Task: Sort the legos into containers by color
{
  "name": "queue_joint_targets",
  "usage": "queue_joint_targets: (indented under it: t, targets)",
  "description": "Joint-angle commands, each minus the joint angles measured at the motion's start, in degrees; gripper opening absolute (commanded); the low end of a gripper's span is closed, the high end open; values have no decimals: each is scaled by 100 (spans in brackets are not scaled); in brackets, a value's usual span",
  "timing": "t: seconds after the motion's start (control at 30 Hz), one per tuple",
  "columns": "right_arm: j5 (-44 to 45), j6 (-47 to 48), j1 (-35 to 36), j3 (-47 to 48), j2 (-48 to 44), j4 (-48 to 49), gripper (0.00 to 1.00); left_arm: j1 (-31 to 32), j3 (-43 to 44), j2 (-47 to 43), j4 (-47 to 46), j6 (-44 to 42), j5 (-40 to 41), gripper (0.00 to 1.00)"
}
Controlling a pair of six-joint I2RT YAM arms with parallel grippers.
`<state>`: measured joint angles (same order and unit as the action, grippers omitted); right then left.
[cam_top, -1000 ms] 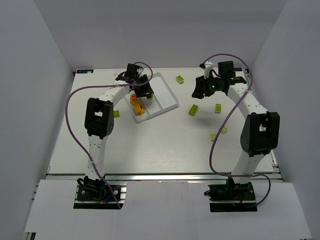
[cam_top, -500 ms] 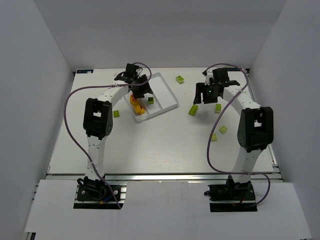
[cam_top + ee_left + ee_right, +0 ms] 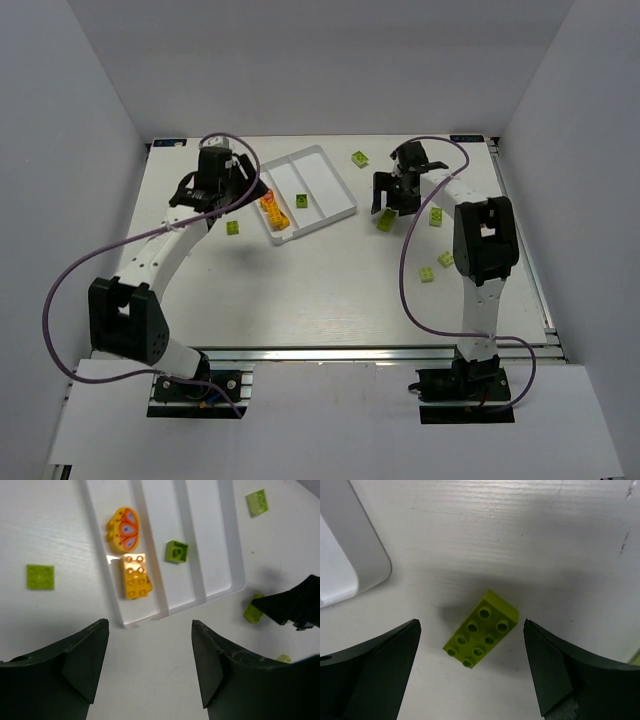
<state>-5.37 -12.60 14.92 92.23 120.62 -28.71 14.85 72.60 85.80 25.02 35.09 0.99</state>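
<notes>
A: How are the right gripper [image 3: 393, 205] fingers [image 3: 375, 670]?
B: Spread wide, empty. The lime brick [image 3: 481, 628] lies studs-up on the table [image 3: 545, 530] between them, untouched, long axis 1 to 7 o'clock, tray [image 3: 365, 555] corner at 10.
A: And the left gripper [image 3: 148, 630]?
B: Spread too, empty, above the tray's end

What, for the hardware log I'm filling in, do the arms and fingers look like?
Both the left arm and right arm have white links, black joint housings and a loose purple cable looping alongside. Their fingers are matte black, broad and wedge-shaped.
</notes>
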Motion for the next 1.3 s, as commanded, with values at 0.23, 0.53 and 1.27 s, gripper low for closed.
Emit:
queue_joint_targets:
  t: [0.23,0.53,1.27]
  targets:
    - [1354,-278,292,139,155,-108,70,-97,-748,-635,969,542,1807,86]
    - [1091,-428,354,-108,129,-47,59,-466,-132,156,1207,402,2107,88]
    - [-2266,3053,1118,1693,-135,110,0,-1555,1415,2151,1550,454,885,91]
